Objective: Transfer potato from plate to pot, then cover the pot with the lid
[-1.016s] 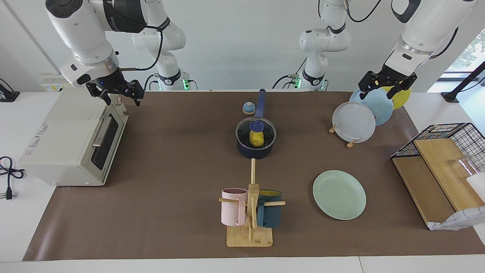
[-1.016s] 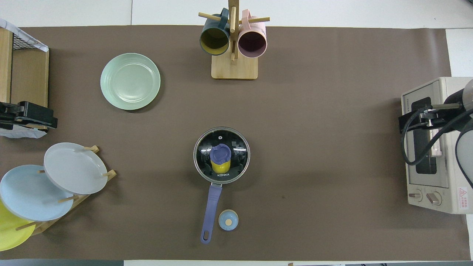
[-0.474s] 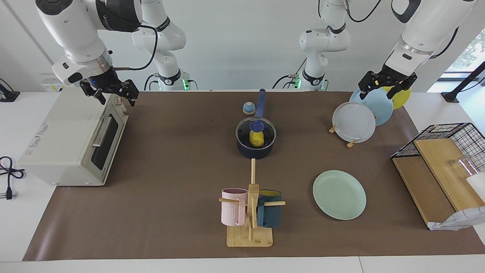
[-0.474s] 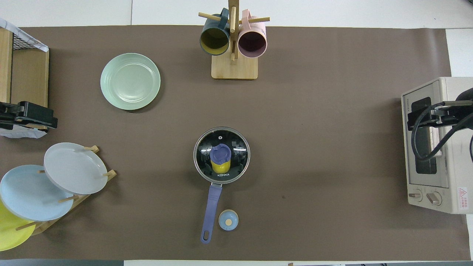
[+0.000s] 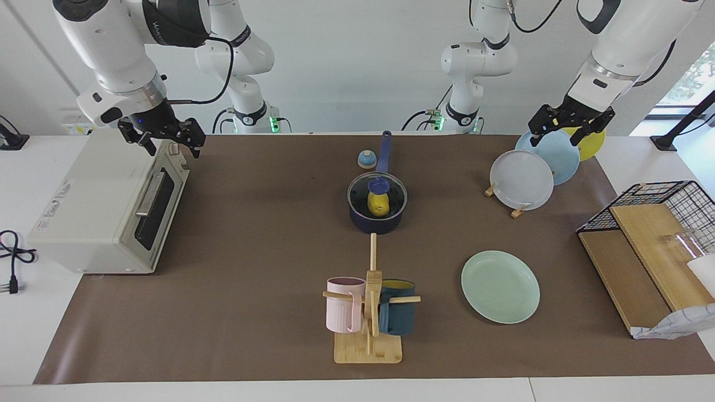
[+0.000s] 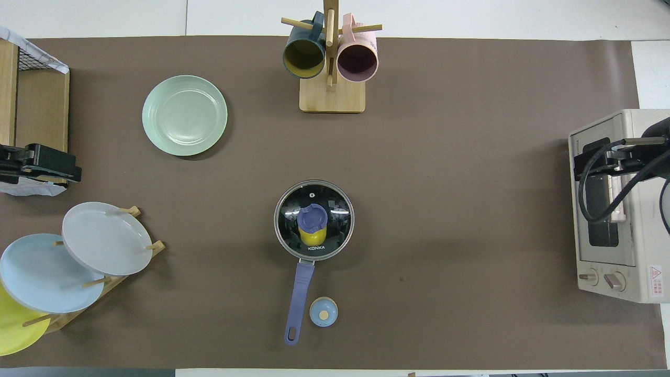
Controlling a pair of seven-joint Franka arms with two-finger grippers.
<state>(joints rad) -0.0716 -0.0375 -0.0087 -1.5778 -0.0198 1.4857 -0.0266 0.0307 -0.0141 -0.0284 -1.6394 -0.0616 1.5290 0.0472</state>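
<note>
Brown mat: overhead view alone reads KONKA on lid (image 6: 314, 220).

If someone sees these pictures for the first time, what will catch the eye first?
First comes the yellow potato, shining through the glass lid that covers the dark pot at the middle of the table. Next is the bare green plate, farther from the robots, toward the left arm's end. Both grippers hang away from them: the right gripper over the toaster oven, the left gripper over the plate rack.

Potato (image 6: 312, 235) half hidden under lid (image 6: 314, 220) knob.
</note>
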